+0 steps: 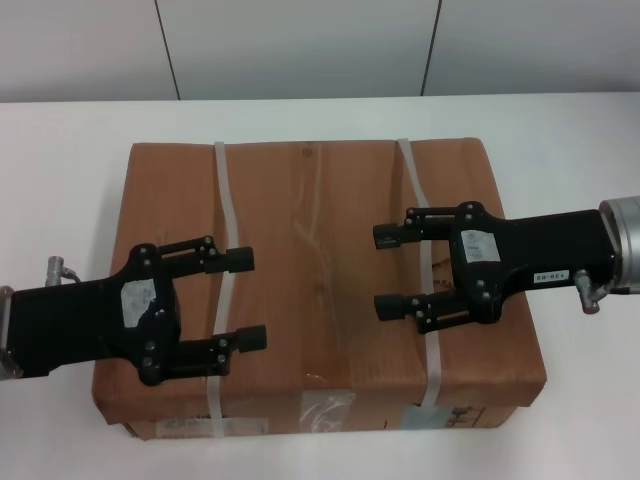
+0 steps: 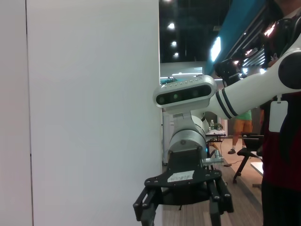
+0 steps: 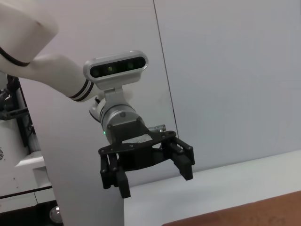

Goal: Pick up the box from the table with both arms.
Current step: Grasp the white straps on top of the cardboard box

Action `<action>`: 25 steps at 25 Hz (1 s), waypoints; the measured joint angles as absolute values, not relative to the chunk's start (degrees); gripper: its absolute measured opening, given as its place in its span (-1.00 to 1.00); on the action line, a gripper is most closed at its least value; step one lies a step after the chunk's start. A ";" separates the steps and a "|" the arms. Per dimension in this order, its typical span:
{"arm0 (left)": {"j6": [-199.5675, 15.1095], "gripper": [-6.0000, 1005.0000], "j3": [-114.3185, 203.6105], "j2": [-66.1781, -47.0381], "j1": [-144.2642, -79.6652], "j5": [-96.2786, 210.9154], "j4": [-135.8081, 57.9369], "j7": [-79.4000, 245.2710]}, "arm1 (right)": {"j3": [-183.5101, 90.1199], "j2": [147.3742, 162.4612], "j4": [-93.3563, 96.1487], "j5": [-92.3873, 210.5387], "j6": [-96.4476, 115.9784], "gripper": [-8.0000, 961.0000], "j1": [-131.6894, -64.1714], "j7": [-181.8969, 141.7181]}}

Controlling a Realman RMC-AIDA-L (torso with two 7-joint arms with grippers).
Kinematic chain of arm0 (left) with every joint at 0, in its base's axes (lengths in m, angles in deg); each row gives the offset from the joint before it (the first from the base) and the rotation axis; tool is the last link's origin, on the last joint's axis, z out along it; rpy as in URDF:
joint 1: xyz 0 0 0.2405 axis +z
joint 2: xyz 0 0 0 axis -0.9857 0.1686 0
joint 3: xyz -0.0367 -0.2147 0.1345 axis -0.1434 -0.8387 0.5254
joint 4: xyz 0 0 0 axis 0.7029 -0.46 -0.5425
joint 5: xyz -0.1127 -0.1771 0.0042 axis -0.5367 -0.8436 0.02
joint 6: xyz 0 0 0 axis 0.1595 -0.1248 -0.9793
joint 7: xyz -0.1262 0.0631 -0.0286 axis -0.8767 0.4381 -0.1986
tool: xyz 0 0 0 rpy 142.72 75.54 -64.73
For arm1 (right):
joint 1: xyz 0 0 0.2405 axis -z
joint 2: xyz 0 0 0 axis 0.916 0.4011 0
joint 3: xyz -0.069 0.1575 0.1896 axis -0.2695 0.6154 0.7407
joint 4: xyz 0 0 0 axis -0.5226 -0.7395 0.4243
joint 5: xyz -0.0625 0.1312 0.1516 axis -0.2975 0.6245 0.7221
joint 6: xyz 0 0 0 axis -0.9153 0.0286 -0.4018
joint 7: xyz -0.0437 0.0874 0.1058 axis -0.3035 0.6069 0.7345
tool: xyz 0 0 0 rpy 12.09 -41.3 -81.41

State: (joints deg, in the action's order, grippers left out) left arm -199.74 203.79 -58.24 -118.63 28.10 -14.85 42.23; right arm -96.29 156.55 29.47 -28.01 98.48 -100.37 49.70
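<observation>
The large brown cardboard box [image 1: 320,220] lies in the middle of the white table [image 1: 60,200]. Two whitish straps [image 1: 222,215] cross its top, and labels [image 1: 330,412] show on its near side. My left gripper [image 1: 245,300] is open above the box's near left part. My right gripper [image 1: 385,272] is open above its right part. They point toward each other and hold nothing. The right wrist view shows the left gripper [image 3: 155,182] open, with a corner of the box [image 3: 254,214] below. The left wrist view shows the right gripper [image 2: 181,214] open.
A grey panelled wall [image 1: 300,45] runs behind the table. The table extends well past the box on both sides. In the left wrist view a white partition [image 2: 94,113] fills the left, and a person [image 2: 282,165] stands at the right edge.
</observation>
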 joint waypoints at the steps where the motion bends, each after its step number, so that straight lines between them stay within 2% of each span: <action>1: -199.74 0.47 203.79 -58.27 -118.54 28.10 -14.85 42.27 | -96.31 156.55 29.47 -28.00 98.42 0.76 -100.40 49.70; 25: -200.01 0.46 203.79 -58.27 -119.57 27.54 -14.85 41.98 | -96.03 156.73 29.47 -27.67 98.71 0.75 -99.65 50.04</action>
State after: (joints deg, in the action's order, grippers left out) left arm -200.01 203.79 -58.27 -119.57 27.54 -14.85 41.98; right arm -96.03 156.73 29.47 -27.67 98.71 -99.65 50.04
